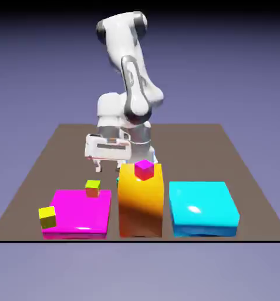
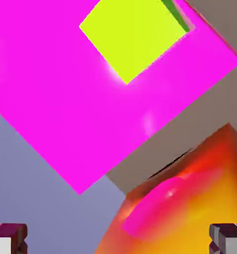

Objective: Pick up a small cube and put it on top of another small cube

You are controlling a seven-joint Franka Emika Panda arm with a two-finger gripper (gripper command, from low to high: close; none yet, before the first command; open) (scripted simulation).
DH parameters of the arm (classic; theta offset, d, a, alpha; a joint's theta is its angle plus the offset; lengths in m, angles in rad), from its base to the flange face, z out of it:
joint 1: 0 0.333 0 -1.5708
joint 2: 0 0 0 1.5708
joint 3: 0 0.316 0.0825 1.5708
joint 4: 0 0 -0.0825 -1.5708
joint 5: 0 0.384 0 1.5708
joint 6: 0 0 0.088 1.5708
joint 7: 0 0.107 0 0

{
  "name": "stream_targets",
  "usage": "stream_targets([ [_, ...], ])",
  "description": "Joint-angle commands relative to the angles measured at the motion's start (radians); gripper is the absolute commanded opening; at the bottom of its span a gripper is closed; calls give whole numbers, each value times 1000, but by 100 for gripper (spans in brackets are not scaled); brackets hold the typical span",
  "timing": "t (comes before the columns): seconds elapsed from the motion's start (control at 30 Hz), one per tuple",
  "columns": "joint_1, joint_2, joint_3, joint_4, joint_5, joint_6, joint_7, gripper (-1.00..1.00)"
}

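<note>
On the exterior view's left you see a flat pink block (image 1: 77,213) on the table (image 1: 248,176). One small yellow cube (image 1: 47,217) sits at its 8 o'clock corner. A second yellowish cube (image 1: 93,188) sits at its 1 o'clock edge. Above this block, at about 12 o'clock from it, the gripper (image 1: 108,169) hangs with its fingers pointing down. The fingers are spread wide and hold nothing. In the hand view the fingertips (image 2: 8,240) stand far apart at the bottom corners, and only the pink block, a small yellow cube on it and the orange block show between them. The small teal cube (image 1: 118,179) is mostly hidden. You can see only a sliver at 10 o'clock of the tall orange block (image 1: 141,203), behind it. A small pink cube (image 1: 144,169) rests on top of the orange block. A flat light-blue block (image 1: 202,208) lies at 3 o'clock of the orange block
</note>
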Motion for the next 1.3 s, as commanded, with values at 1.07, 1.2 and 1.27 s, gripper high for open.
stream_targets([
  [1.07, 159, 251, -37, -33, 964, 46, 390, 0],
  [1.2, 14, 325, 89, -3, 1071, -5, 270, 0],
  [1.27, -58, 362, 152, 12, 1125, -30, 210, 0],
])
